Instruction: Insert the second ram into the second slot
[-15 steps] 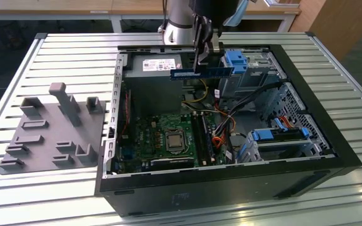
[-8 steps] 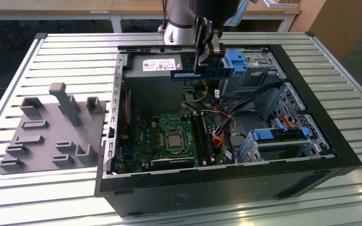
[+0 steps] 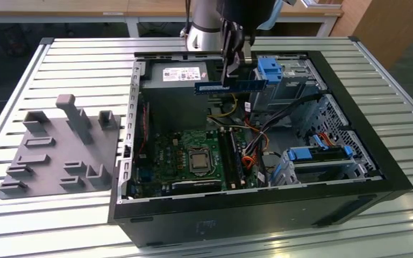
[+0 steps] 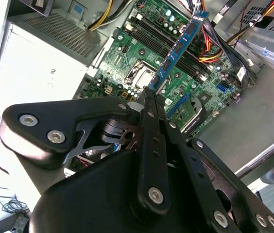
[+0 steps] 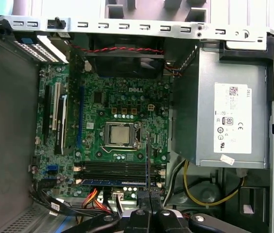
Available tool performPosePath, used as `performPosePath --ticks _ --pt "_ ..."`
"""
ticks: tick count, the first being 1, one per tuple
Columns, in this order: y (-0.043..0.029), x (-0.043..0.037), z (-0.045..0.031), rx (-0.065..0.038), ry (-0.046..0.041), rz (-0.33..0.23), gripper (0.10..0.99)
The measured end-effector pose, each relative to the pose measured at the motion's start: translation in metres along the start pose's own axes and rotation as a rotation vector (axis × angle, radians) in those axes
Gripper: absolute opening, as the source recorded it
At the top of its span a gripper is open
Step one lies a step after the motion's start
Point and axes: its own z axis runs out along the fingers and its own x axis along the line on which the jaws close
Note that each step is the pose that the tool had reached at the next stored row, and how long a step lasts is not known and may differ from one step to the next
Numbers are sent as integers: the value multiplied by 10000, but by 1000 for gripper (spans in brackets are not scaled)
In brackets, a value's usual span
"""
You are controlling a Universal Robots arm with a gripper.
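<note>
1. Exterior view: The gripper (image 3: 229, 80) hung over the open computer case (image 3: 264, 215), with its fingers pinching the second ram (image 3: 253, 84) near mid-length. The stick was level, standing on its long edge. It was well above the case and touched nothing inside it. The case lay on the slatted table (image 3: 77, 59), and a grey fixture (image 3: 56, 150) sat on the table beside the case.
2. Second wrist view: The ram (image 4: 178, 46) ran out from between the fingertips of the gripper (image 4: 150, 97), which were clamped flat on both its faces. It was over the motherboard (image 4: 127, 53) inside the case and apart from it.
3. First wrist view: The held ram showed edge-on as a thin line (image 5: 147, 160), crosswise over the memory slots (image 5: 112, 170) in the case and not seated. A blue strip (image 5: 112, 182) lay along one slot; I could not tell whether it was a stick or the slot itself. The power supply (image 5: 231, 121) filled one corner of the case.
</note>
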Motion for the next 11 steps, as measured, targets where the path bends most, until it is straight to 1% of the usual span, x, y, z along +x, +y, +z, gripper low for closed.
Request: performPosePath --ticks 11 --pt "0 1 0 1 17 85 114"
